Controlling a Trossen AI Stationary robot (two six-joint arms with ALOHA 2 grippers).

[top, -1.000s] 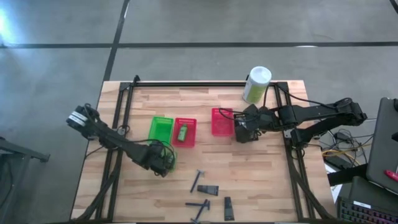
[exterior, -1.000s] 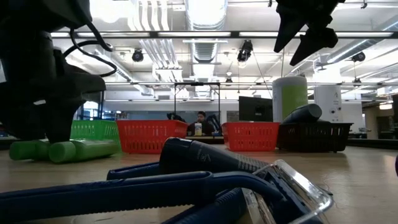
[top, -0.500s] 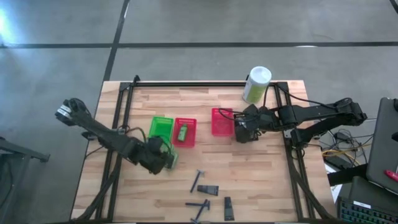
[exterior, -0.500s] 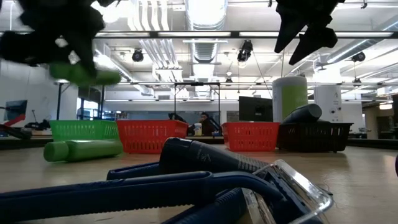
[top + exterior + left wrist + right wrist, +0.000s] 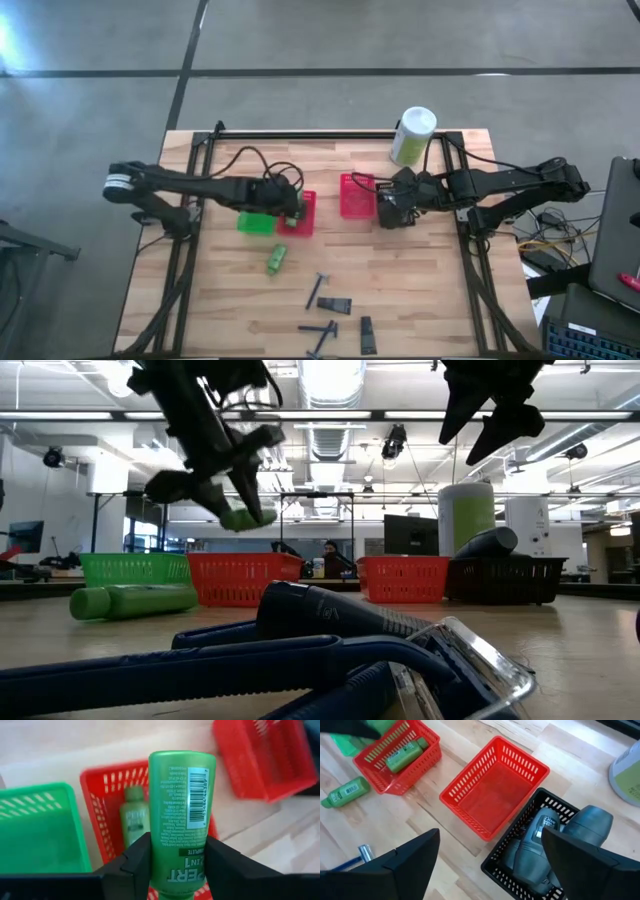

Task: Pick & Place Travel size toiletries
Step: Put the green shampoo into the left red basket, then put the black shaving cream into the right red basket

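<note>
- The worktop (image 5: 420, 270) is a pale wooden butcher-block slab with a black frame running along its edges.
- A green basket (image 5: 256, 222) sits left of centre, partly hidden by the left arm; a red basket (image 5: 300, 222) stands just beside it.
- A second red basket (image 5: 355, 196) sits near the middle, with a black basket (image 5: 392, 211) touching its right side.
- A tall pale green canister (image 5: 412, 137) with a white cap stands at the far edge.
- One green bottle (image 5: 276, 262) lies on the bare wood.
- Black T-shaped sticks (image 5: 316, 291) and dark wedge tubes (image 5: 367, 335) lie scattered near the front edge.
</note>
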